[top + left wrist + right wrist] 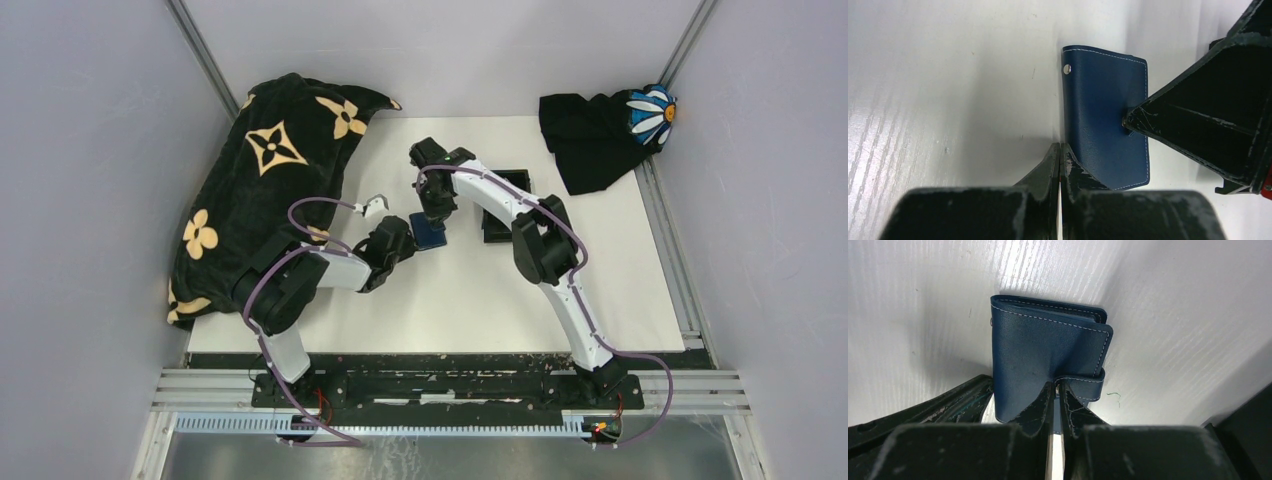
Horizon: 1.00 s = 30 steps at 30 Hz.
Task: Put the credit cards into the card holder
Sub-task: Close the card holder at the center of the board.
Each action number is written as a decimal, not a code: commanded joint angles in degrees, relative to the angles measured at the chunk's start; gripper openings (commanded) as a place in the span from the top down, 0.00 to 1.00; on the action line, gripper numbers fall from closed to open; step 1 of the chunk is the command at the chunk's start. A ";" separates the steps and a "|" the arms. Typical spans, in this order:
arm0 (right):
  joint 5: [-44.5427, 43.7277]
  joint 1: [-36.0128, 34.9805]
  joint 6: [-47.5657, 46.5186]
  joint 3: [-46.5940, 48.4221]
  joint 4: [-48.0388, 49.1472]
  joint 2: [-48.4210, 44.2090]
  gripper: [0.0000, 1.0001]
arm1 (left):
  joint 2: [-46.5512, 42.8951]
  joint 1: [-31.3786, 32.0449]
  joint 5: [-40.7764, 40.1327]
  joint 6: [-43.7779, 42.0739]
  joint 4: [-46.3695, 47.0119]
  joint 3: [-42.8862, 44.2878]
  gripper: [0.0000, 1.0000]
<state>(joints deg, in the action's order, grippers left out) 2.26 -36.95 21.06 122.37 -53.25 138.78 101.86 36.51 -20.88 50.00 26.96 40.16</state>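
The card holder (431, 234) rests on the counter (480, 300) with an arm on either side of it. The left gripper (1060, 152) has its jaws shut against the holder's studded edge, probably to anchor it. The right gripper (1055, 387) has its jaws pinched together at the snap tab (1087, 382), likely to peel the holder open.

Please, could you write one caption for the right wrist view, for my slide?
Right claw pinches the snap tab of the folded navy card holder over the white table.
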 commanded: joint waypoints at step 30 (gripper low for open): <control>-11.74 -6.12 -1.24 -2.19 -3.74 2.28 0.46 | -4.58 1.07 -0.76 -0.67 3.79 -4.80 0.97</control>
<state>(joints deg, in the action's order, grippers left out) -12.16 -42.09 20.05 125.51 -57.43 140.49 100.31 37.47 -19.38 50.02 31.70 35.90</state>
